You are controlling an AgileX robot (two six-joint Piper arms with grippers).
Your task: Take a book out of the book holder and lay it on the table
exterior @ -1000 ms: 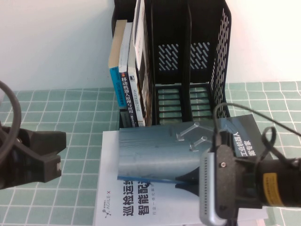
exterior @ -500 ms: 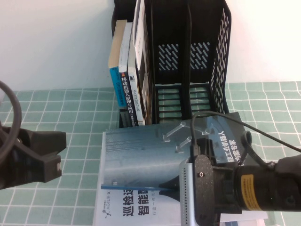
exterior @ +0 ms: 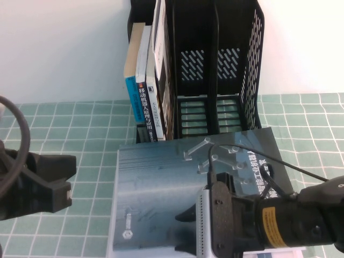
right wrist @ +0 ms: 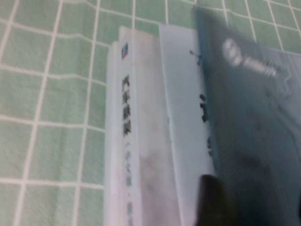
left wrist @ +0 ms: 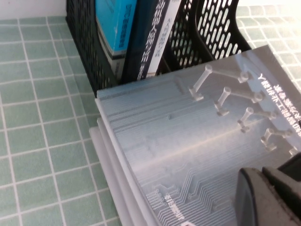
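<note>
Since earlier: book (exterior: 177, 188) lowered flat onto white books (right wrist: 141, 155) on desk (exterior: 80, 123), before holder (exterior: 215, 80). Right gripper (exterior: 185, 234) open, its edge released. Left gripper (exterior: 54, 180) parked, jaws closed.

Non-task items: spare books, wall
Upright books (exterior: 146, 80) in rack's left slot; white book (left wrist: 106, 155) underneath, flat; pale wall (exterior: 64, 48) behind

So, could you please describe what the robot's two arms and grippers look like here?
Both are matte black. At the high view's lower left, the left gripper is a blocky black housing with a small white patch and a looping black cable. At the lower right, the right gripper has a ribbed silver-grey plate, a yellow label band and thin black cables.
</note>
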